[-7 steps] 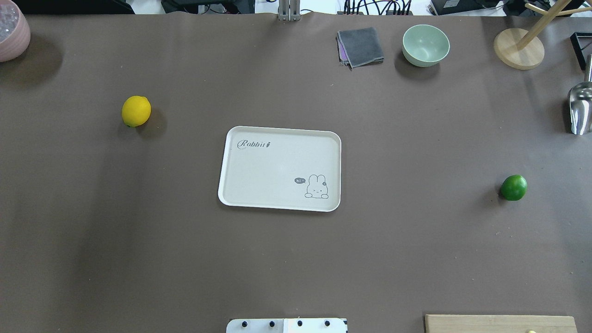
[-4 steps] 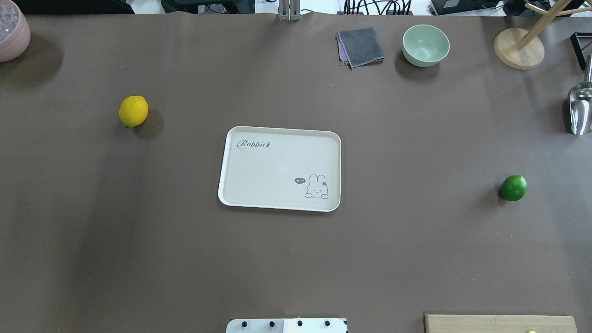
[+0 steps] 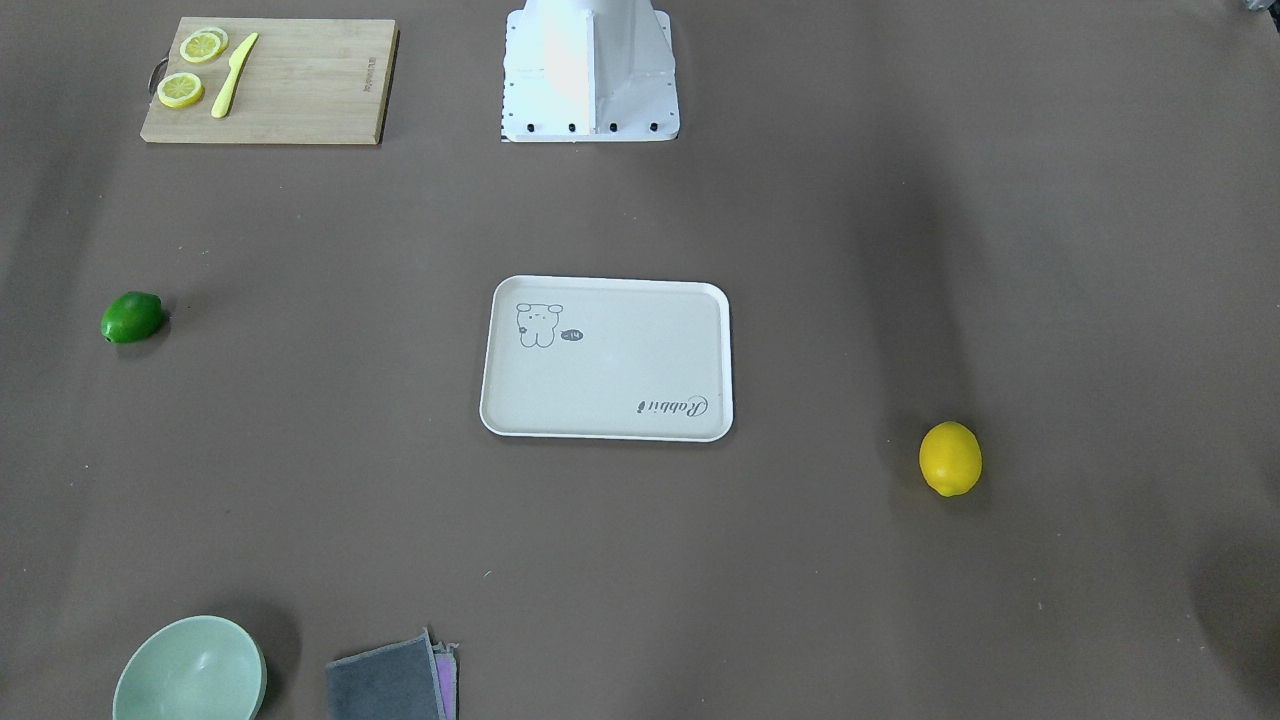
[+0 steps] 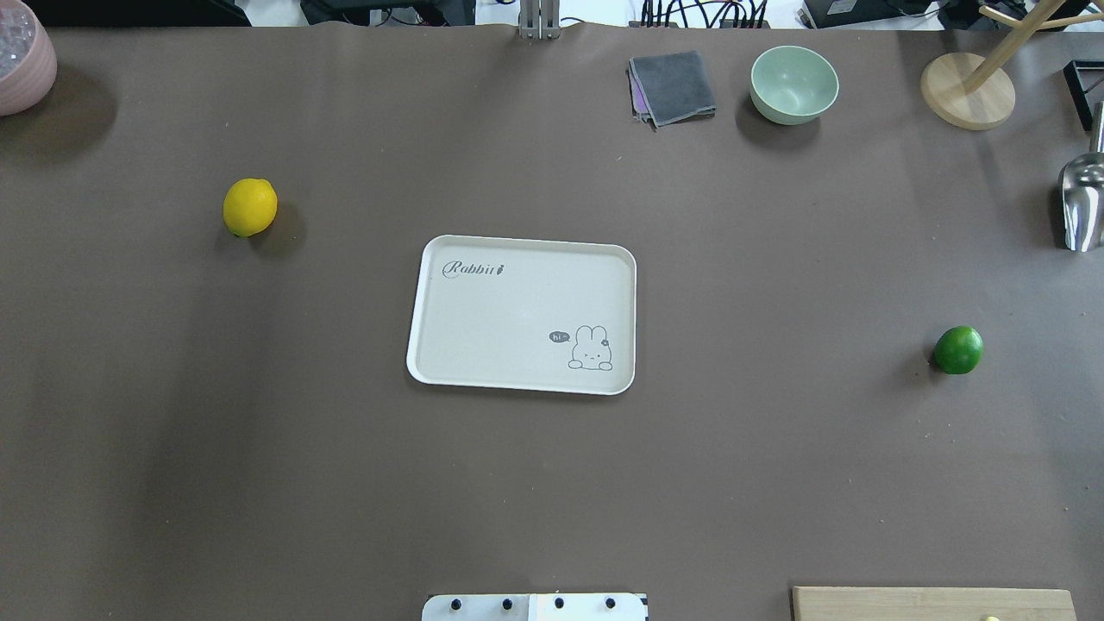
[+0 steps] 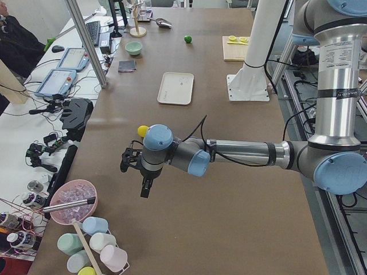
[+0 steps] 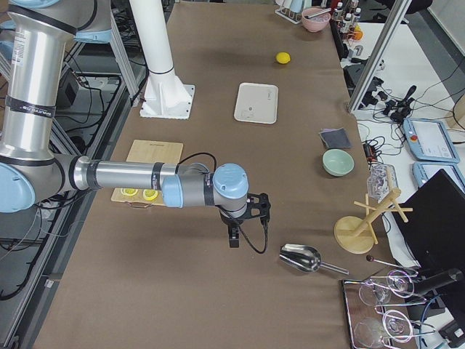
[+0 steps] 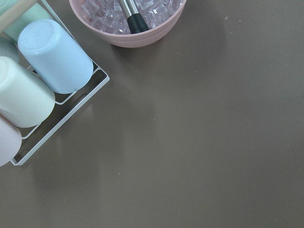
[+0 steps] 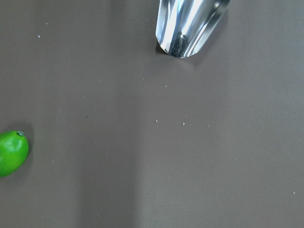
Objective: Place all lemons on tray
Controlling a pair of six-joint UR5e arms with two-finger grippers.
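Observation:
The yellow lemon (image 4: 250, 207) lies on the brown table, left of the tray (image 4: 500, 319); it also shows in the front view (image 3: 950, 458). The green lemon (image 4: 958, 349) lies far right of the tray, and at the left edge of the right wrist view (image 8: 12, 153). The cream tray with the "Rabbit" script holds nothing. My left gripper (image 5: 144, 184) hangs over the table's left end, past the yellow lemon (image 5: 141, 130). My right gripper (image 6: 232, 236) hangs over the right end near a metal scoop. Both show only in side views; they are open.
A wooden cutting board (image 3: 300, 90) with lemon slices and a knife lies near the robot's base. A green bowl (image 4: 793, 84) and grey cloth (image 4: 673, 86) sit at the back, right of centre; a wooden stand (image 4: 966, 90) and metal scoop (image 4: 1081, 203) sit far right. A pink ice bowl (image 7: 128, 35) and cup rack (image 7: 57, 109) stand at the left end.
The yellow lemon has shifted very slightly to the left in the overhead view. Nothing else has visibly moved.

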